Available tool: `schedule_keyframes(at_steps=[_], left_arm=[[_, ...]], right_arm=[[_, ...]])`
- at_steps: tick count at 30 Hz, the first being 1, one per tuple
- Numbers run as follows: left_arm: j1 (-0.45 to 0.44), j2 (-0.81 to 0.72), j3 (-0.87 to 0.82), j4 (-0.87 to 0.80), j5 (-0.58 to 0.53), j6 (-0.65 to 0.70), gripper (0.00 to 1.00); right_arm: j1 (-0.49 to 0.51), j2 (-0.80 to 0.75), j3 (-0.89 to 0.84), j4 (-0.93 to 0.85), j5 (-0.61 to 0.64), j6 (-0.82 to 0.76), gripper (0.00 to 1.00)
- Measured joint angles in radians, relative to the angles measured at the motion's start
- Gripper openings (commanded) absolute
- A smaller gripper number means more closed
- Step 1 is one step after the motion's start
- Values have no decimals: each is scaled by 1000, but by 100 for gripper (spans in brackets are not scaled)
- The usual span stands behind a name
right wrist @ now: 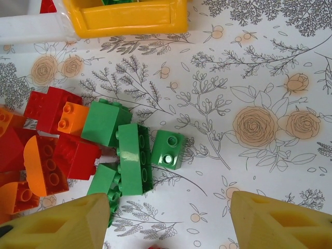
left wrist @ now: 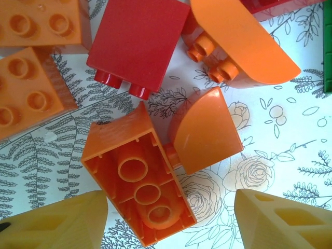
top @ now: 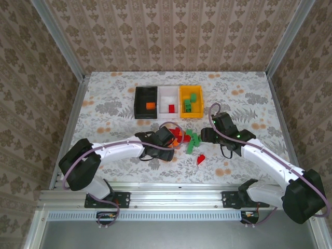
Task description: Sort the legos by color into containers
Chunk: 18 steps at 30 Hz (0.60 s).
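Legos (top: 181, 138) piled before three containers (top: 169, 87); one red brick (top: 201, 160) lies nearer; left hand (left wrist: 171, 207) and right hand (right wrist: 170, 207) both released.

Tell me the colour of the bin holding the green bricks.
The bin is yellow, with green bricks inside; the top external view shows it best.

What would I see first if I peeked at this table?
A jumble of red, orange and green bricks sits in the middle of the flowery table, between the left arm and the right arm. Behind it stand a black bin, a white bin and a yellow bin in a row, the yellow one holding green bricks. One red brick lies alone, nearer the arms.
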Motion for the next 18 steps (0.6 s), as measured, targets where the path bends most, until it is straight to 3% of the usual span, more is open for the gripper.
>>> schedule_keyframes(at_steps=[8, 18], left_arm=[[0, 20, -30, 4, -15, -51, 64], [14, 36, -74, 58, -63, -69, 54]], right_arm=[[0, 0, 0, 0, 0, 0, 65], [0, 0, -8, 5, -1, 0, 65]])
